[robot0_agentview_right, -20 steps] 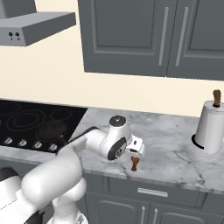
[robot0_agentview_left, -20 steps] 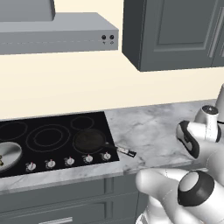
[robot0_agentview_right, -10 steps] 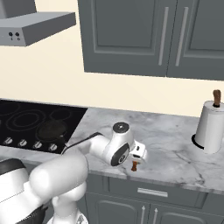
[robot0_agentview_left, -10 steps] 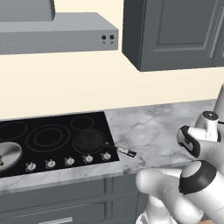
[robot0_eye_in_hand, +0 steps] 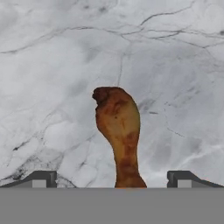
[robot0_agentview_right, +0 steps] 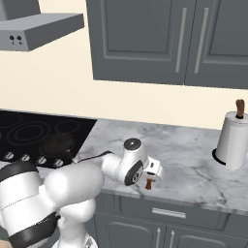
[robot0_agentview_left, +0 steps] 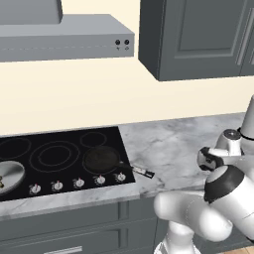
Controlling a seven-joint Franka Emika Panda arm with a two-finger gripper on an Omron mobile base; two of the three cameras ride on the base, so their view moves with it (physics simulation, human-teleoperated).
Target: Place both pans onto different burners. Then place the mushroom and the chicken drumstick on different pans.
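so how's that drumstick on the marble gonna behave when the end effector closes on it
The chicken drumstick is probably stiff, since it keeps its club shape lying flat on the counter. Its rounded, tapering body could slip or swivel between the fingertips of the open end effector, which straddle the thin end. It looks small beside the arm in the right base view, so likely light.

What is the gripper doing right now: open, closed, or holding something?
Gripper: open, holding nothing; its fingers stand wide on either side of the chicken drumstick lying on the counter.

Flat, even, bright rendered light with no glare; shadows faint and soft; every view sharp, without blur or edge distortion.
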